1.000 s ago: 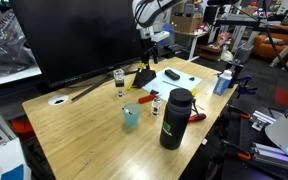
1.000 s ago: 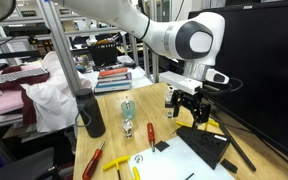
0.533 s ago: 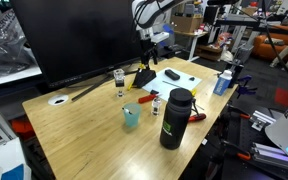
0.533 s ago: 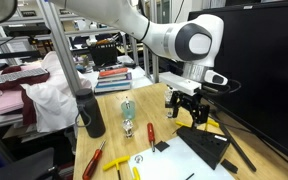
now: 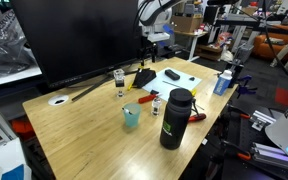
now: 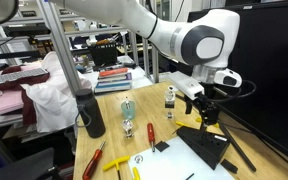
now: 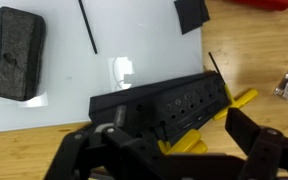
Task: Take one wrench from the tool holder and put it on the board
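Overhead, claw (image 7: 164, 140) wide and empty above tool holder (image 7: 154, 103), yellow tool ends (image 7: 189, 145) in it.

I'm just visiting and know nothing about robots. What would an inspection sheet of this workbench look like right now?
Surface: wooden table, no spills seen.
Job's things: tool holder at the edge of the board; wrenches themselves hard to make out.
Clutter: black bottle, teal cup, white disc, red-handled screwdrivers; black pad lying on the board.
End effector: open, hovers above the tool holder, holding nothing.
Cables: black cable looping off the wrist.
Surroundings: large dark screen, cluttered shelves.
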`<state>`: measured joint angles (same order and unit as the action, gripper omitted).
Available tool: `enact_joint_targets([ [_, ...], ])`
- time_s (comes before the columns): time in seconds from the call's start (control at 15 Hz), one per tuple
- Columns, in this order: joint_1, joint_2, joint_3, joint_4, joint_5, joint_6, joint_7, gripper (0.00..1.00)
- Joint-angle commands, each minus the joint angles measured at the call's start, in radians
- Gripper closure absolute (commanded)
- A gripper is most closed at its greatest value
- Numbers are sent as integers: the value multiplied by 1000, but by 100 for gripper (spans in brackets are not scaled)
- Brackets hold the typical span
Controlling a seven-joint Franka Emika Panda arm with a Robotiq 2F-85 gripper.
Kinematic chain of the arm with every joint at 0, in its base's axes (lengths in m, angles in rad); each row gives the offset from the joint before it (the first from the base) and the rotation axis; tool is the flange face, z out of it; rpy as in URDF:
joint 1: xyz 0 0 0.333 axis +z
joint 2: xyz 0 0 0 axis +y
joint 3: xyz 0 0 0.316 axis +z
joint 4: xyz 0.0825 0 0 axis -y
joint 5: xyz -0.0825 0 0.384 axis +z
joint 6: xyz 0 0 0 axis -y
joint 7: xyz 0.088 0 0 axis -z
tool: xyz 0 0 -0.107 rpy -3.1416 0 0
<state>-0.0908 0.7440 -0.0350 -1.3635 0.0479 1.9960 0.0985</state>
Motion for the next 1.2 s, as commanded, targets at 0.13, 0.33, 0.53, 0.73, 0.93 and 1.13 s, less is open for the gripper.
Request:
enact_joint_targets([
  [0.13,-1,1,-22,4,28,21,60,0],
  [0.33,0,1,-23,4,35,22,76,0],
  [0.53,0,1,-23,4,35,23,78,0],
  [0.73,-1,5,-26,7,43,40,100,0],
  [0.93,-10,2,-32,-2,75,74,169,0],
  [1.13,-7,12,-54,-16,117,153,291,0],
])
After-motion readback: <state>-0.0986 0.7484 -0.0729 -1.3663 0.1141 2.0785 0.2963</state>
